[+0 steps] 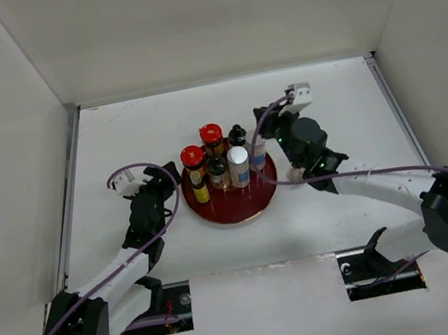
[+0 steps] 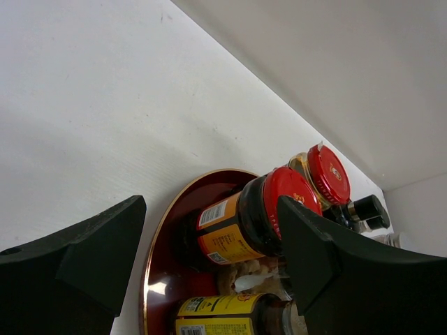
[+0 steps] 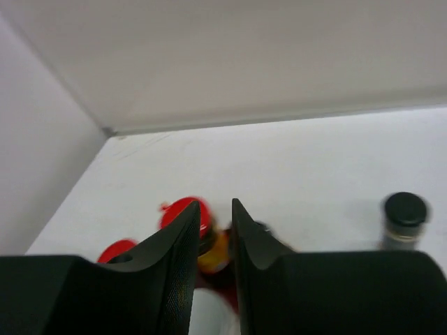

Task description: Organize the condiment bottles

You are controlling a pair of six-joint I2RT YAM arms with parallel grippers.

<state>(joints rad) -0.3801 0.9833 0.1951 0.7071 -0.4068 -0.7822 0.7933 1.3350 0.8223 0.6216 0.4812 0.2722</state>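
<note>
Fingers: left gripper (image 2: 209,269) spread wide facing red-capped jar (image 2: 255,220) on plate (image 2: 157,269); right gripper (image 3: 213,244) nearly closed, empty. Risk: toppling crowded bottles.

Two red-capped jars (image 1: 192,156), one yellow-labelled bottle (image 1: 200,191), two black-capped bottles (image 1: 217,169), two silver-capped white bottles (image 1: 238,165), one dark red plate (image 1: 240,208)

**Reds, Blacks and a Yellow Label**

Between the black left fingers (image 2: 84,251), a red-capped jar (image 2: 248,216) wears an orange label on a dark red plate (image 2: 155,279). Just below, a yellow-labelled bottle (image 2: 216,314). Beyond: another red cap (image 2: 328,173), a black cap (image 2: 369,208).
</note>
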